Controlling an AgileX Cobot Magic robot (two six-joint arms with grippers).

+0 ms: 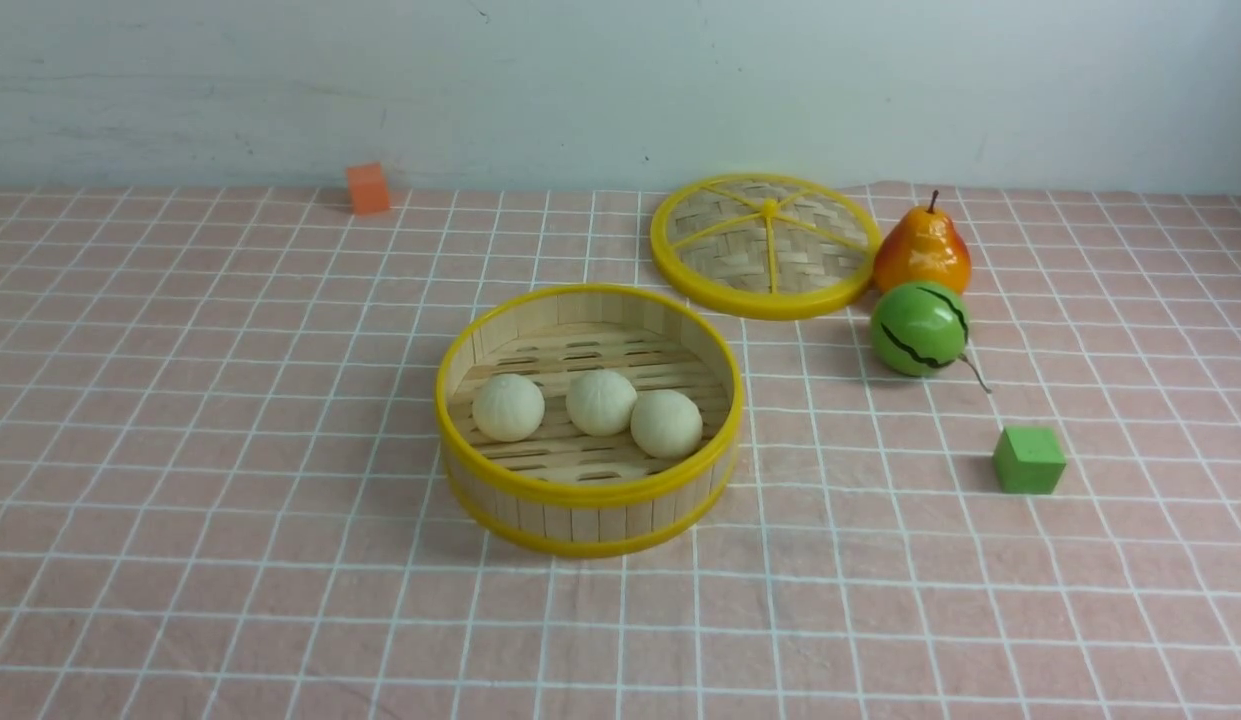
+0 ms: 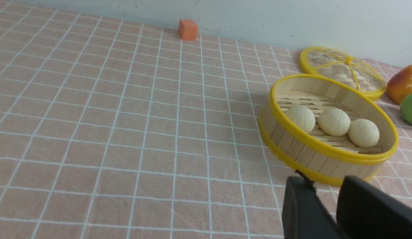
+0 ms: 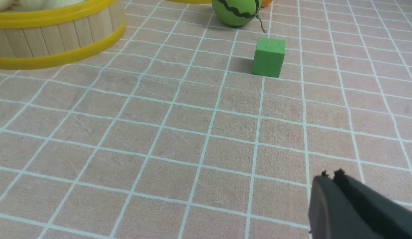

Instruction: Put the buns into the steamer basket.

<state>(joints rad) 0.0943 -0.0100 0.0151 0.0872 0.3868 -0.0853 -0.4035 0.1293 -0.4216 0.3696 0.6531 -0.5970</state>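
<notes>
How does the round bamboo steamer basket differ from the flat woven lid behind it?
The round bamboo steamer basket has an upright slat wall and a slatted floor; the flat woven lid is a shallow disc with yellow spokes. The basket holds three cream-white buns; the lid carries nothing. The basket sits nearer the robot, the lid by the wall. Both are round, bamboo and yellow-rimmed.

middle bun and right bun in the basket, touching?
Touching. In the front view the middle bun and right bun meet with no gap inside the steamer basket; the left wrist view shows it plainly too.
</notes>
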